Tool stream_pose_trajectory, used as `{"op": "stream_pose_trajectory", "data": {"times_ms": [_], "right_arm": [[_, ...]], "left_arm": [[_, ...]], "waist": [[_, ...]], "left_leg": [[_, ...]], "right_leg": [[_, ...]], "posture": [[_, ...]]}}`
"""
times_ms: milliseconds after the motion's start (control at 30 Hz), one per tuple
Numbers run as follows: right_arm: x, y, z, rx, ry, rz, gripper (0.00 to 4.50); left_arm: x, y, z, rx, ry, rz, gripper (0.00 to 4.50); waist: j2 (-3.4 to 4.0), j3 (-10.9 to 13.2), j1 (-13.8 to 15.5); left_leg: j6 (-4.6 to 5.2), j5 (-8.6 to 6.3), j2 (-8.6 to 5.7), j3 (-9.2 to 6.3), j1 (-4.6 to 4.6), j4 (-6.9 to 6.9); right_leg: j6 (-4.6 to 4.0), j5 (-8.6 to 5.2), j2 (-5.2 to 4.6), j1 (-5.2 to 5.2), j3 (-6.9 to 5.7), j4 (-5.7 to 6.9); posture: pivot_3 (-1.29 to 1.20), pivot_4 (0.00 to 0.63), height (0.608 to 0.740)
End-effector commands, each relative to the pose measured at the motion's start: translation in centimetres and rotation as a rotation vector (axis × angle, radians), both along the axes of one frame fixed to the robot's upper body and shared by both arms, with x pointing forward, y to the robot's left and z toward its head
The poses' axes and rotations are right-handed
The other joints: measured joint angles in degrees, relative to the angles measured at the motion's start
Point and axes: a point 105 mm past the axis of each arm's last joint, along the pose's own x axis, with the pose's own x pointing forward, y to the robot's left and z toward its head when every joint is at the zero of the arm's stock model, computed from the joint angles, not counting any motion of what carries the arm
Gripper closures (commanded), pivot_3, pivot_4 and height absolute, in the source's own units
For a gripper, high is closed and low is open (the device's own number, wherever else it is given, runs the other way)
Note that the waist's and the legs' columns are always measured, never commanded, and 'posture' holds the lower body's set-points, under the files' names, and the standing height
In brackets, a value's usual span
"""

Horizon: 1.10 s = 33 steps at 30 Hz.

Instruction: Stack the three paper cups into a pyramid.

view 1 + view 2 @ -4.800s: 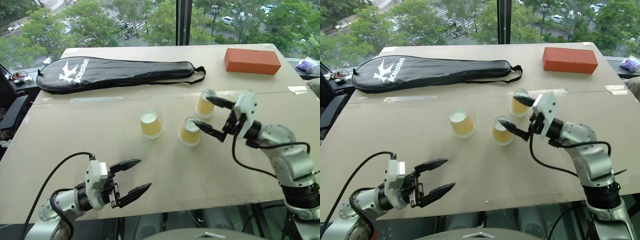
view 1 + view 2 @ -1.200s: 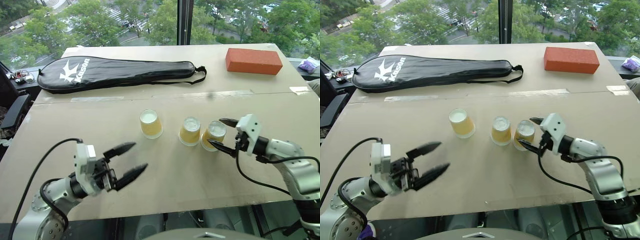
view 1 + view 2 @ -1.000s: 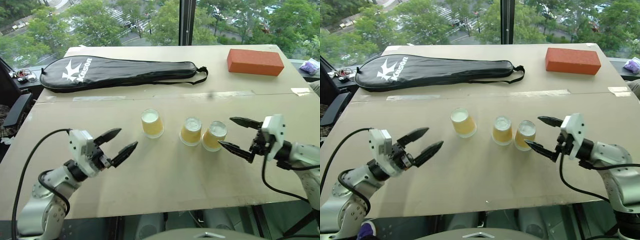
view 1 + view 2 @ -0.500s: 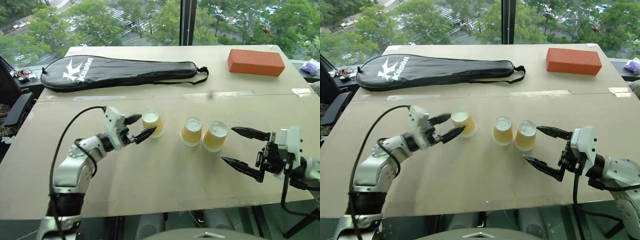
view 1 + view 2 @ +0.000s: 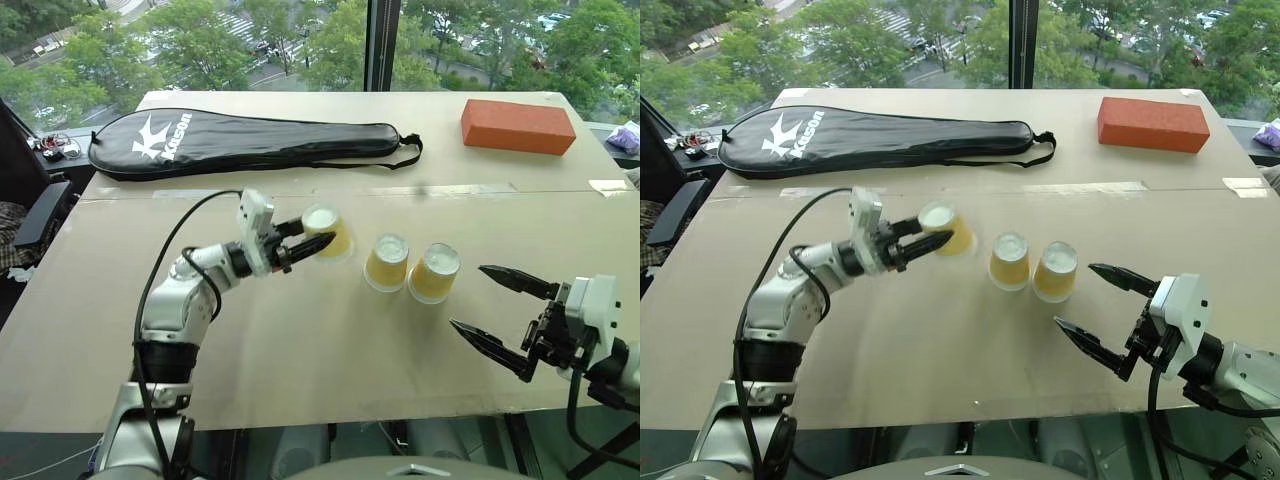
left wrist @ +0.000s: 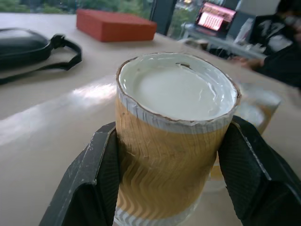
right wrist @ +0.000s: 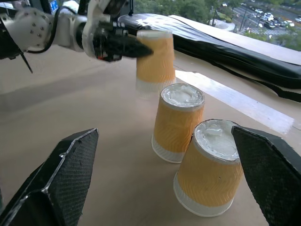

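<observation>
At the far left lies a black fabric racket case [image 5: 240, 143], long and paddle-shaped, with a white logo and a thin strap trailing off its narrow end. Nearer, the left gripper [image 5: 312, 238] pinches one paper cup [image 5: 328, 229] between its two black fingers; the cup is upside down, tilted, and seems to be clear of the board. In the left wrist view its yellow-orange wall shows a ribbed zigzag texture and its white recessed base [image 6: 178, 87] faces up, with the fingers [image 6: 96, 181] pressed against both sides.

To its right, two more inverted paper cups [image 5: 386, 262] [image 5: 434, 273] stand just beside each other on the pale, matte board table [image 5: 300, 350]; whether their rims touch is hard to tell. A strip of shiny tape [image 5: 455, 188] runs along the board seam behind them.

The right gripper [image 5: 500, 311] hangs with its fingers spread wide and empty, near the table's front edge and apart from the cups. Part of its arm is cut off by the picture's edge. Bare board lies between the cups and the front edge.

An orange brick [image 5: 518, 126] sits at the far right corner.
</observation>
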Motion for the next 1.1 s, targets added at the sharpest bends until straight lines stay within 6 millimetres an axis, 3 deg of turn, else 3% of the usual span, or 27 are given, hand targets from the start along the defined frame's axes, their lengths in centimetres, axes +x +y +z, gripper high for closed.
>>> {"op": "stream_pose_trajectory", "data": {"times_ms": [33,133,300,600,1100], "right_arm": [[-0.4,0.4,0.8,-0.010,-0.058,-0.006,0.00],[-0.3,0.4,0.4,-0.015,-0.053,-0.033,0.00],[-0.9,0.7,0.0,-0.016,-0.037,-0.038,0.00],[-2.0,0.8,0.0,-0.009,-0.026,-0.055,0.00],[-3.7,0.2,0.6,-0.010,-0.043,-0.111,0.00]], "left_arm": [[-1.7,-2.5,3.4,-0.039,-0.052,-0.152,2.14],[-2.4,-4.7,4.5,-0.017,-0.063,-0.263,2.14],[-2.6,-7.1,3.7,0.043,-0.055,-0.358,2.14],[-1.3,-8.2,1.6,0.147,-0.077,-0.363,2.14],[0.1,-10.7,1.4,0.197,-0.102,-0.377,2.14]], "waist": [[0.01,0.00,-0.15],[0.02,-0.01,-0.37],[0.04,-0.02,-0.22],[0.04,-0.02,-0.19],[0.04,-0.02,-0.03]], "left_leg": [[0.00,0.00,-0.01,0.03,0.02,0.01],[0.00,0.00,-0.02,0.06,0.10,0.01],[0.00,0.00,-0.02,0.03,0.13,0.01],[0.00,0.00,-0.02,0.04,0.12,0.03],[0.01,-0.01,-0.05,-0.04,0.13,0.24]], "right_leg": [[0.02,0.01,0.00,0.02,0.03,0.00],[0.05,-0.01,0.03,0.06,0.09,0.00],[-0.08,-0.12,0.07,0.08,0.08,0.04],[-0.09,-0.13,0.07,0.09,0.10,0.03],[-0.06,-0.15,0.04,0.27,0.06,0.01]], "posture": [[0.00,0.150,0.740],[0.00,0.150,0.740],[0.00,0.150,0.740],[0.00,0.150,0.740],[0.00,0.150,0.740]]}}
